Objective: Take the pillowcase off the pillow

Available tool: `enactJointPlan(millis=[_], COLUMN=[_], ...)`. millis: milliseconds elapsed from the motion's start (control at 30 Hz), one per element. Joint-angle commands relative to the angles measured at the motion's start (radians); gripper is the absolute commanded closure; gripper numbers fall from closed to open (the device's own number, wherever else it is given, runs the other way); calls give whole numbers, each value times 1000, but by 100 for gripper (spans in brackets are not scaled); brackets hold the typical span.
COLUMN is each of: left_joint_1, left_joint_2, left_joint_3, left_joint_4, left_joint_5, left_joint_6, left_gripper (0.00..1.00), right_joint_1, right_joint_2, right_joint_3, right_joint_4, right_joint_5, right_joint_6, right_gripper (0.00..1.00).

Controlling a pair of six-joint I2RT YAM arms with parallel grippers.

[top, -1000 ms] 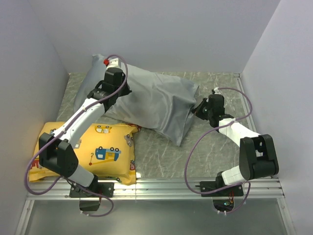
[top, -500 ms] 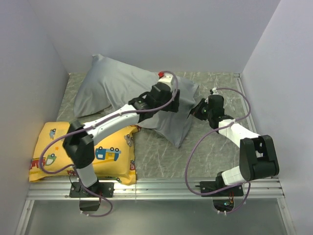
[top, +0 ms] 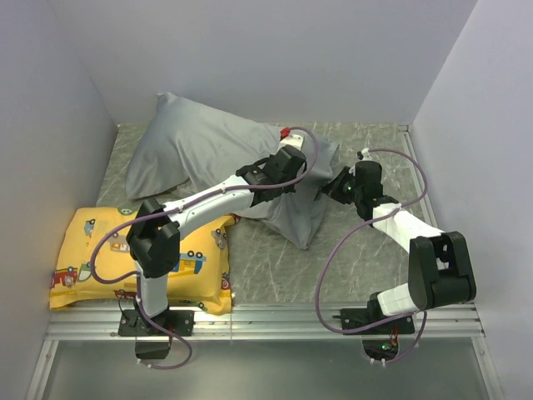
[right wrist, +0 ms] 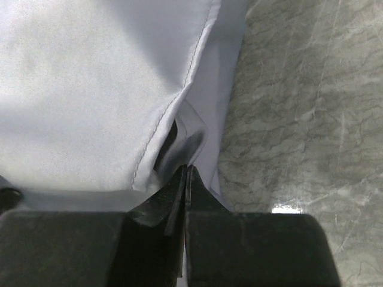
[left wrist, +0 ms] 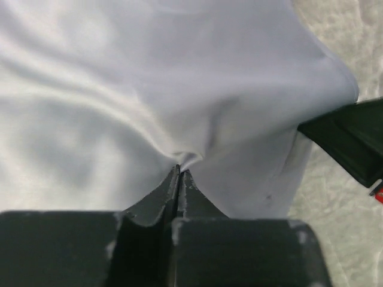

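I am pinching the pillowcase (top: 208,154) with both jaws closed tight: left jaws gripping a fold near its hem, right jaws clamping the hem itself.

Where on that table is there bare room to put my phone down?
Best: the bare table in front of the pillowcase, between the yellow cushion and the right arm. Also the far right corner. The left and middle are crowded.
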Motion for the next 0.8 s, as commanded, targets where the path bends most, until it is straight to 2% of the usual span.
enactJointPlan(millis=[0,200,300,333,500,533,633,767], left_joint_1=[-3,6,73,139,390,477,596,581], left_joint_2=[-9,-87,-156,-181,-365,-417,-466,-429], left_joint_3=[55,55,21,1,-227,-261,-385,-491], left_joint_4=[-33,-64,-85,-87,-29,-15,48,117], left_joint_5=[-83,-175,-189,-175,-21,3,128,276], left_joint_6=[14,26,0,-12,-119,-135,-185,-236], left_gripper=[100,100,100,100,100,100,100,100], right_joint_1=[3,2,-4,-12,-79,-89,-99,-89], right_joint_2=[-18,2,15,20,49,57,81,92], right_joint_3=[36,48,56,54,44,42,39,24], right_joint_4=[30,20,-7,-19,-35,-30,-24,0], right_joint_5=[-4,9,52,66,80,80,77,39], right_joint_6=[0,-8,-20,-23,-7,-3,6,10], right_gripper=[100,100,100,100,100,100,100,100])
